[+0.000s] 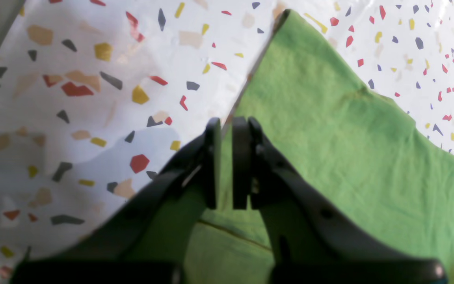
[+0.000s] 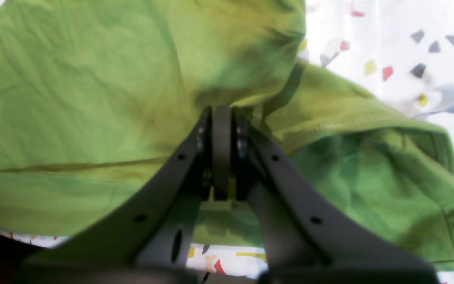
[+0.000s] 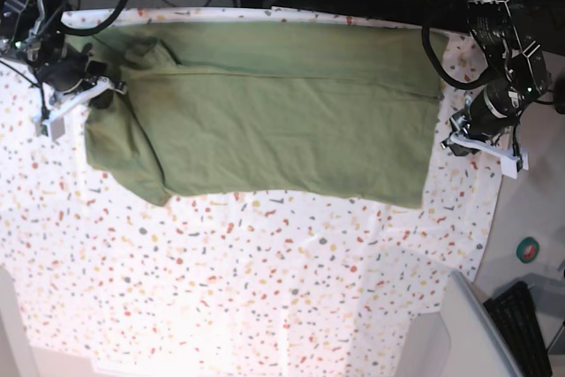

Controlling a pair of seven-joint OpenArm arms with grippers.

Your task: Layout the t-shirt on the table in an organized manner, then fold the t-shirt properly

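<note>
**A:** Nearest the left wrist camera, the left claw [image 1: 226, 163] shows its jaws almost pressed together, nothing pinched between them, above the edge of the plain olive-green soft cotton t-shirt [image 1: 329, 138].

**B:** And the right claw [image 2: 222, 152]? In its own view the jaws sit tight together with green fabric bunched around the tips, so it reads as pinching a fold near a stitched hem.

**A:** Farther out, the base view shows the t-shirt lying spread across the far half of the white confetti-flecked table [image 3: 265, 289], stretched between the two arms. The end by the right claw is rumpled and drooping; the end by the left claw lies flatter.

**B:** The cloth looks light, limp and wrinkle-prone, so it should sag wherever it is unsupported.

**A:** Hence holds at corners or hems probably suit it best, with both ends kept taut. One-sided pulling would likely drag it into creases.
</note>
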